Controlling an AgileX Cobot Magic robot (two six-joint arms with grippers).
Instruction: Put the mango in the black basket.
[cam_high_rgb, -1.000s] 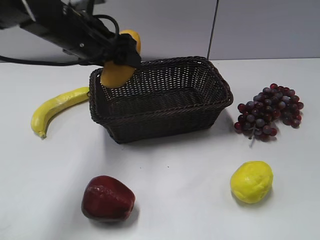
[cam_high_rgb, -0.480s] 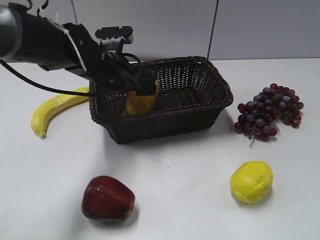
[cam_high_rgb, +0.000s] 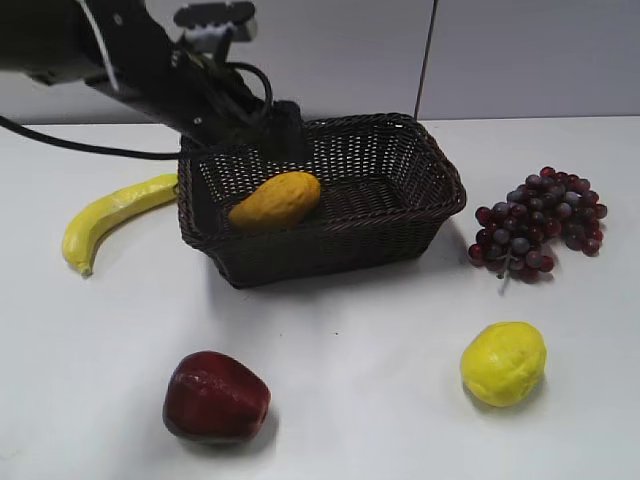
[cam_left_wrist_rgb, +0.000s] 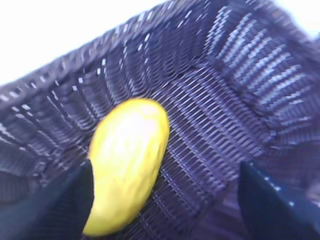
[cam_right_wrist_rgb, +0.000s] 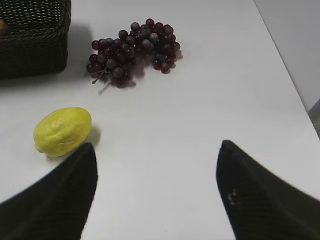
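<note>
The orange-yellow mango (cam_high_rgb: 275, 201) lies on its side inside the black basket (cam_high_rgb: 400, 225), near the basket's left end. It also shows in the left wrist view (cam_left_wrist_rgb: 128, 162) on the woven basket floor (cam_left_wrist_rgb: 220, 115). My left gripper (cam_high_rgb: 280, 135) hangs open just above the basket's back left rim; its jaws (cam_left_wrist_rgb: 165, 200) stand wide apart, the left jaw close beside the mango. My right gripper (cam_right_wrist_rgb: 156, 192) is open and empty above the bare table, out of the exterior view.
A long yellow banana (cam_high_rgb: 110, 215) lies left of the basket. Dark red grapes (cam_high_rgb: 540, 222) lie to its right, also in the right wrist view (cam_right_wrist_rgb: 131, 52). A round yellow fruit (cam_high_rgb: 503, 362) and a dark red apple (cam_high_rgb: 214, 397) sit near the front.
My left gripper carried the mango down into the basket, let it go and rose to the back rim. The mango now lies on its side on the basket floor.
</note>
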